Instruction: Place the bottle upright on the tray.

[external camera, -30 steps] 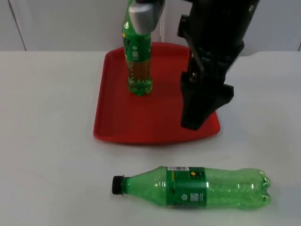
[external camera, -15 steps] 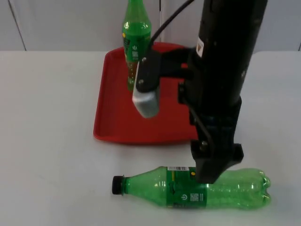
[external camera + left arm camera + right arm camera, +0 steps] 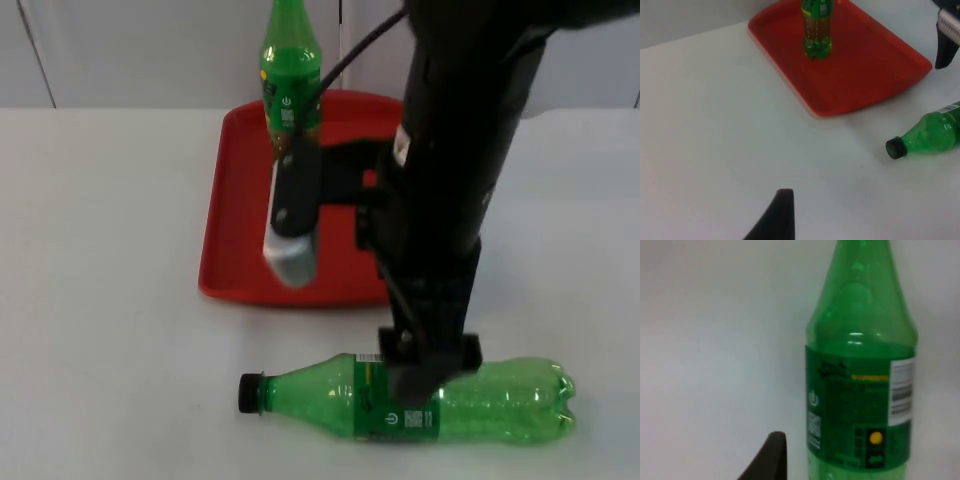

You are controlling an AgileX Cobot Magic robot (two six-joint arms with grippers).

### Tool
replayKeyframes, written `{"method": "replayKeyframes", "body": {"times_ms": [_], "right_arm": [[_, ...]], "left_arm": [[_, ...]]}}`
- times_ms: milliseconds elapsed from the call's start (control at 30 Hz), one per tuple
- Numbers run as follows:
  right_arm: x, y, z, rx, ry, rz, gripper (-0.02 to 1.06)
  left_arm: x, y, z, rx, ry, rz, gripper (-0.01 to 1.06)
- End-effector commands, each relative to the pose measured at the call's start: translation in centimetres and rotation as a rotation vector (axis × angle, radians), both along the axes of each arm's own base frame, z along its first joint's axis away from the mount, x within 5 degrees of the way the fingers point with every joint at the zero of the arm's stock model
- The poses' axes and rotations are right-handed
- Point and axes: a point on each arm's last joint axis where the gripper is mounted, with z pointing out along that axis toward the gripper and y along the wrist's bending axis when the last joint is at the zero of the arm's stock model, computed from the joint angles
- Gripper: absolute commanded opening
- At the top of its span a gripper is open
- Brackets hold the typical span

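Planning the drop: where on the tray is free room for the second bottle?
Tray is bare in front of the upright bottle and toward its near edge. In the top view the right pincer crowds the lying bottle.

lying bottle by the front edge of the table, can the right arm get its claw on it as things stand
Probably yes. The right claw hangs directly over the lying bottle at its label, nothing between them. The tray and standing bottle sit farther back, out of the way. The left claw waits off to the side.
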Motion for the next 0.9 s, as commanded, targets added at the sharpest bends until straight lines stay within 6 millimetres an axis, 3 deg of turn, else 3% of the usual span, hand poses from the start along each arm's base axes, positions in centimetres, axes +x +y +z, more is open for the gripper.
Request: {"method": "replayKeyframes", "body": {"times_ms": [0,100,500,867], "right_arm": [[-0.5,0.3,-1.1,-0.031,0.018,0.031,0.99],[-1.0,1.3,-2.7,-0.052,0.015,0.069,0.99],[-0.2,1.7,-7.1,-0.076,0.008,0.072,0.99],[-0.1,2.4,-8.0,-0.008,0.009,0.027,0.99]], "left_arm": [[0.0,0.0,-0.1,0.002,0.002,-0.003,1.05],[0.0,0.0,-0.1,0.002,0.002,-0.003,1.05],[0.0,0.0,-0.1,0.002,0.002,-0.003,1.05],[0.0,0.0,-0.1,0.002,0.002,-0.003,1.05]]}}
